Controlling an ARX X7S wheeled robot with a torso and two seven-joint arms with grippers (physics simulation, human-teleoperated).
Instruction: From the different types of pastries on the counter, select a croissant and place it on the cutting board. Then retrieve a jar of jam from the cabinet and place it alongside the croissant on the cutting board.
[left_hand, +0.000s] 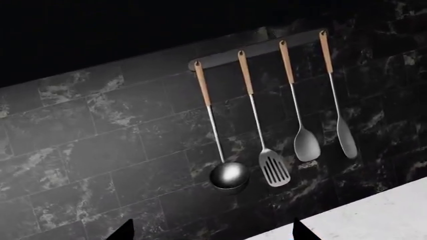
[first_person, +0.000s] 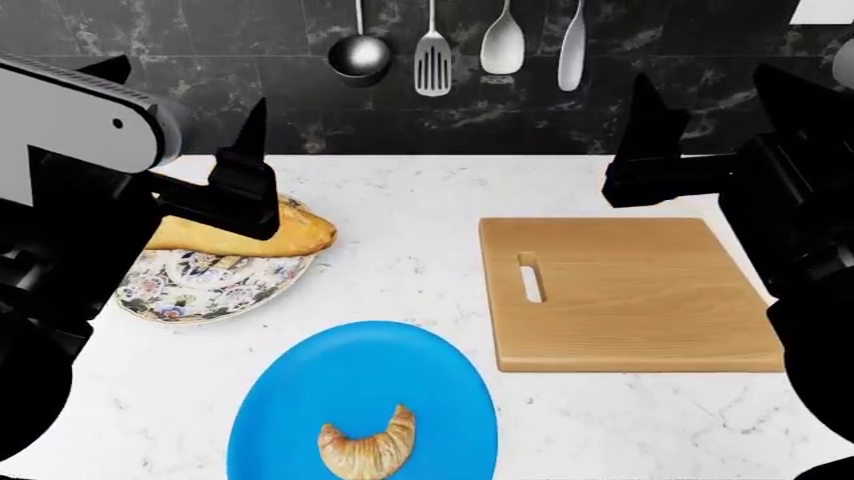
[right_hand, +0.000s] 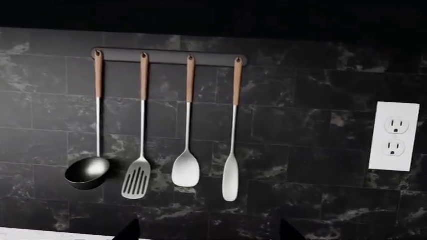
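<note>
Nearest the robot in the head view, a round blue plate (first_person: 360, 395) lies on the white marble-look counter (first_person: 400, 260) and contains one item: the small golden-brown crescent croissant (first_person: 368, 446), resting on the plate's near portion with its horns pointing away from the robot. Beyond and to the left, a round floral-patterned plate (first_person: 200, 290) holds the long golden crusty bread loaf (first_person: 287, 232), which lies across the plate's far edge and is partly hidden by the left arm. To the right, well apart from both plates, the light-brown rectangular wooden cutting board (first_person: 627, 292) lies flat with its narrow slot handle (first_person: 531, 277) near its left edge; nothing rests on it. The left gripper (first_person: 247, 190) hangs above the loaf and the right gripper (first_person: 647, 165) above the board's far edge. In each wrist view two dark fingertips (left_hand: 123, 231) (right_hand: 130, 231) show well apart with nothing between them, so both grippers stand released and empty. Farthest away, on the black marble tile wall (first_person: 200, 100), a dark rail (right_hand: 167, 56) carries four steel utensils with wooden handles: a ladle (right_hand: 87, 172), a slotted turner (right_hand: 137, 180), a spoon-shaped spatula (right_hand: 185, 170) and a narrow spatula (right_hand: 231, 181). A white double wall outlet (right_hand: 395, 136) sits on the wall to their right.
</note>
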